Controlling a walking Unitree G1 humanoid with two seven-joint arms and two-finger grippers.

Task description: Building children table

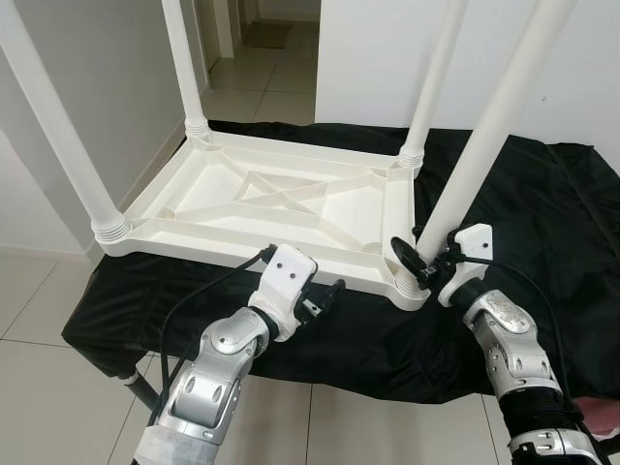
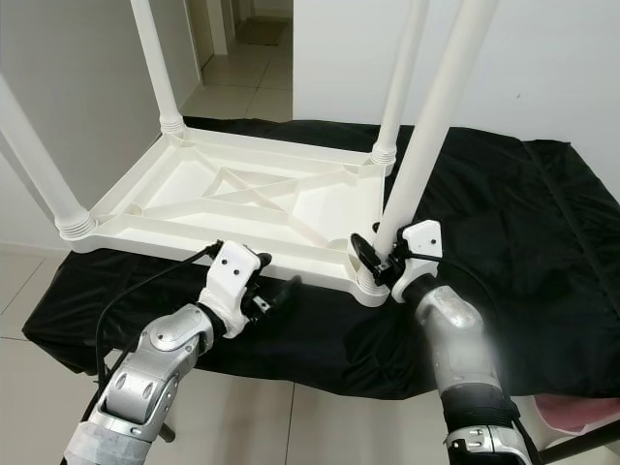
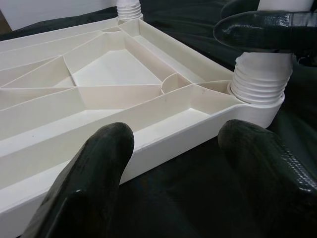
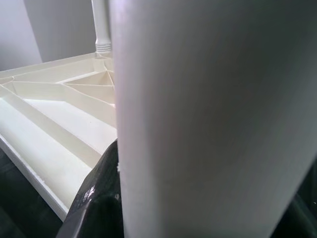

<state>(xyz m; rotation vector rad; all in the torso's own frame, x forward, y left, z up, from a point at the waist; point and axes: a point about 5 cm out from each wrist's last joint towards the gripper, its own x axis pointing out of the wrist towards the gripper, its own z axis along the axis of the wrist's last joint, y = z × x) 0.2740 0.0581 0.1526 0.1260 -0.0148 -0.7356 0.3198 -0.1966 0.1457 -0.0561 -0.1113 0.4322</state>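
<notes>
Tabletop (image 1: 281, 208) upside down on black cloth (image 1: 542, 223). Right gripper (image 1: 418, 263) clamped on near leg (image 1: 484, 145) above socket. Left gripper (image 1: 325, 295) spread wide, empty, beside near rim.

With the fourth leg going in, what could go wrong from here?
1. The leg in the right gripper could lean away from the other three upright legs, so it may seat crooked or cross-thread in its corner socket.
2. That corner sits near the front edge of the black-covered table, so pushing could slide the tabletop off.
3. The left gripper is open beside the rim, not bracing it.
</notes>
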